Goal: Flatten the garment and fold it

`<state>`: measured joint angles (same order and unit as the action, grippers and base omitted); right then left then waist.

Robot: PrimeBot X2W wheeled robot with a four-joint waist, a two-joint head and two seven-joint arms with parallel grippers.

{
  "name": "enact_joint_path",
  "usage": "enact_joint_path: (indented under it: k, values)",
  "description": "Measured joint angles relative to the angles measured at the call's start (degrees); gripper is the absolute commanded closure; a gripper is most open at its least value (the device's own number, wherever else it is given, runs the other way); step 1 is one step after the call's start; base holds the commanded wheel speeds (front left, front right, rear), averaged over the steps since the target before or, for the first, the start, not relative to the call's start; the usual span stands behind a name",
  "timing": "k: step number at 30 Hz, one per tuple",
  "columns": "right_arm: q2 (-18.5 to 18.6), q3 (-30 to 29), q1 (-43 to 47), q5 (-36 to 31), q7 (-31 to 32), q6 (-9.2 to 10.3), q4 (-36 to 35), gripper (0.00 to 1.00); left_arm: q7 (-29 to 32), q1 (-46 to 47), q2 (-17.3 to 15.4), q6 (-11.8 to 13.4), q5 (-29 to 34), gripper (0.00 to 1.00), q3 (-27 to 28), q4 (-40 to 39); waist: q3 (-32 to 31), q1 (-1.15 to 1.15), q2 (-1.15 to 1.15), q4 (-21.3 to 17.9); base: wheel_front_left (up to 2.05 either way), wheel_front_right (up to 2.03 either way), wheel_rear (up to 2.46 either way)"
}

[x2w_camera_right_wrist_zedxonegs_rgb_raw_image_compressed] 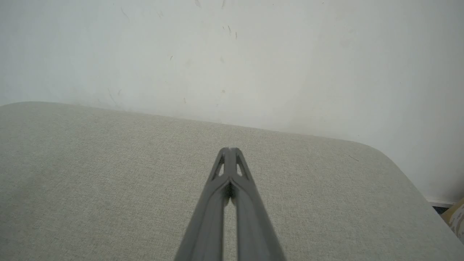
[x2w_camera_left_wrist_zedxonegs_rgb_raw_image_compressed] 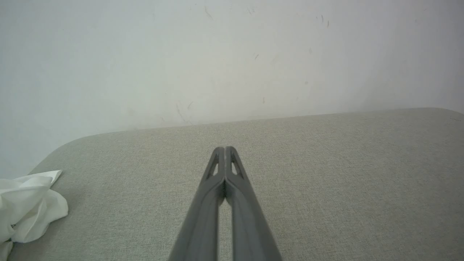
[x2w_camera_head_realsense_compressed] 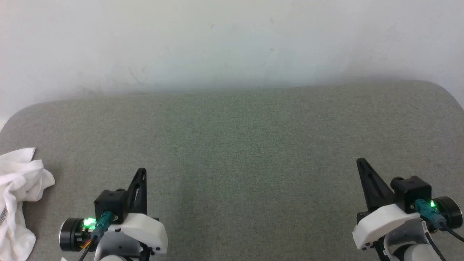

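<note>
At the worktop's [x2w_camera_head_realsense_compressed: 232,137] left edge, the crumpled white garment [x2w_camera_head_realsense_compressed: 20,188] lies unflattened.
Both claws are closed and empty. The heap lies just left of the left claw [x2w_camera_head_realsense_compressed: 141,177], the nearer one; the right claw [x2w_camera_head_realsense_compressed: 363,168] is well apart.

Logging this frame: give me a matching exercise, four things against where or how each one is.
1 garment
2 left gripper
3 right gripper
4 wall

A lower right of head view, jaws shut
B bunched at the left edge of the grey surface
C lower left of head view, jaws shut
D behind the far edge of the grey surface

Pairs: 1-B, 2-C, 3-A, 4-D
</note>
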<state>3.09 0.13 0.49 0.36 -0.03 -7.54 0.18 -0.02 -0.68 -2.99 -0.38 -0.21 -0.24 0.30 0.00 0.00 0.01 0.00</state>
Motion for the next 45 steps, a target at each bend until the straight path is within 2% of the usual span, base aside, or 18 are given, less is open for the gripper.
enact_joint_path:
  k: [5,6,29,45]
  values:
    - [0.0,0.0,0.0,0.0,0.0,-0.01,0.0,1.00,0.0,0.0,0.0,0.0,0.0,1.00,0.0,0.0,0.0,0.00,0.00,0.0,0.00,0.00,0.00]
    - [0.0,0.0,0.0,0.0,0.0,-0.01,0.0,0.00,0.0,0.0,0.0,0.0,0.0,0.00,0.0,0.0,0.0,0.00,0.00,0.0,0.00,0.00,0.00]
    - [0.1,-0.2,0.0,1.1,-2.1,-0.01,2.0,0.00,-2.1,0.2,0.0,-0.2,-1.8,0.00,-0.9,0.8,0.0,0.00,0.00,0.3,0.00,0.00,0.00]
    - [0.0,0.0,-0.1,1.7,-4.1,-0.01,3.1,0.00,-4.1,0.5,0.0,-0.2,-3.4,0.00,-0.7,1.6,-0.1,0.00,-0.01,3.6,0.00,0.00,0.00]
